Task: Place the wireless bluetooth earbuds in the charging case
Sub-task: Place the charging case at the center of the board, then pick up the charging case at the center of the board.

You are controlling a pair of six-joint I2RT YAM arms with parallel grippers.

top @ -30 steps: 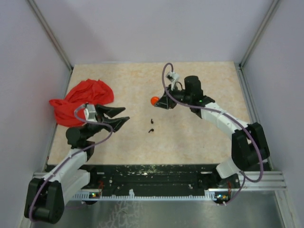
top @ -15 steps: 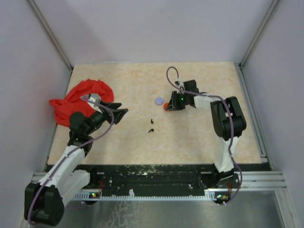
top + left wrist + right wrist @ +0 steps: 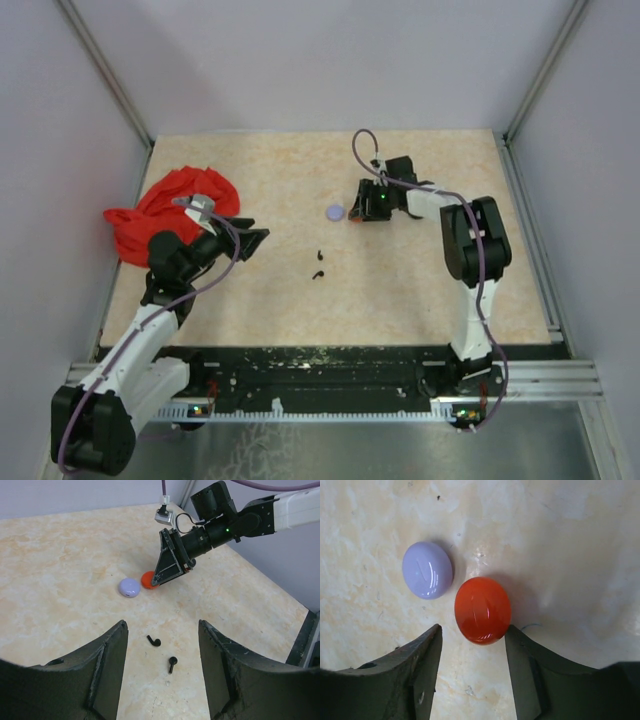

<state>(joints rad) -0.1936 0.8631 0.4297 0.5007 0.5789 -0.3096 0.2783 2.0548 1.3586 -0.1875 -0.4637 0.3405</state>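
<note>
**Counting What Lies Loose**

Two wireless bluetooth earbuds, both black and stemmed, lie on the bare tabletop [image 3: 400,290] near its middle. One [image 3: 154,641] sits slightly farther from the arm bases than the other [image 3: 171,663]. They are close together but not touching, and neither is held.

Beyond them lie two small round discs. One is an orange disc [image 3: 482,610] and one is a lavender disc [image 3: 427,570]. They sit just beside each other with a thin gap between, the lavender one to the left in the top view. A single red cloth [image 3: 170,205] is bunched at the far left edge of the tabletop.

The right end effector [image 3: 472,630] is low over the discs with its fingers spread. The orange disc sits at the mouth of the gap between the fingertips, unpinched. Whether the right-hand fingertip touches it cannot be told.

The left end effector [image 3: 161,627] is also spread wide and holds nothing. It is raised beside the red cloth, and both earbuds show between its fingers in the wrist view.

The tabletop is beige with a mottled, stone-like pattern. Plain pale walls close it in on three sides, with metal posts rising at the back corners. A black rail runs along the near edge, where the two arms are bolted.
</note>
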